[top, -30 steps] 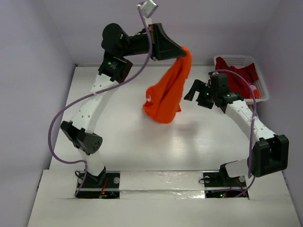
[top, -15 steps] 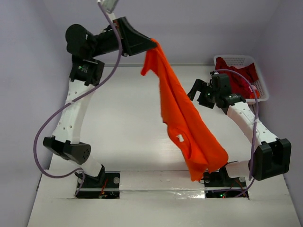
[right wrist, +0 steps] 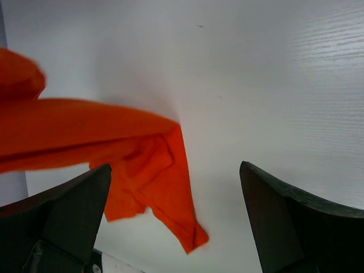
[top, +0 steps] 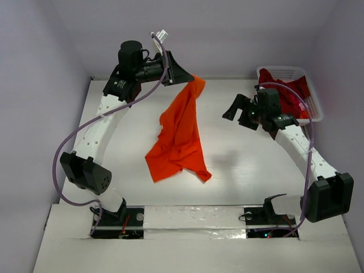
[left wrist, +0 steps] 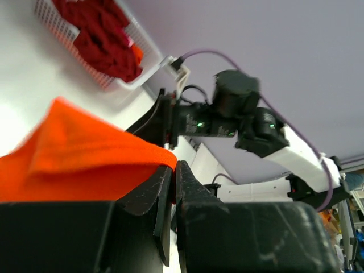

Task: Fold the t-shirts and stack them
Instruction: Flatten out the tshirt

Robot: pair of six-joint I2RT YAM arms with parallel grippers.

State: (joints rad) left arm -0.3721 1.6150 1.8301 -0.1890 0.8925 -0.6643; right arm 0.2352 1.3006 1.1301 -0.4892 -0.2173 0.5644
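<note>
My left gripper (top: 189,77) is raised over the far middle of the table and shut on one edge of the bright orange t-shirt (top: 179,136). The shirt hangs down from it and trails toward the near side. In the left wrist view the orange cloth (left wrist: 85,148) is pinched between the closed jaws of the left gripper (left wrist: 173,170). My right gripper (top: 231,109) hovers to the right of the shirt, open and empty, apart from the cloth. The right wrist view shows the orange shirt (right wrist: 142,170) beyond the spread right gripper (right wrist: 176,227). Darker red t-shirts (top: 290,94) lie in the basket.
A white lattice basket (top: 314,116) stands at the far right corner of the table, also in the left wrist view as the basket (left wrist: 116,82). Purple cables loop along both arms. The white table (top: 244,165) lies under the hanging shirt.
The left arm swung the orange shirt out toward the near right, then back; the shirt now hangs nearer the middle-left. The right gripper stayed open, almost still.
</note>
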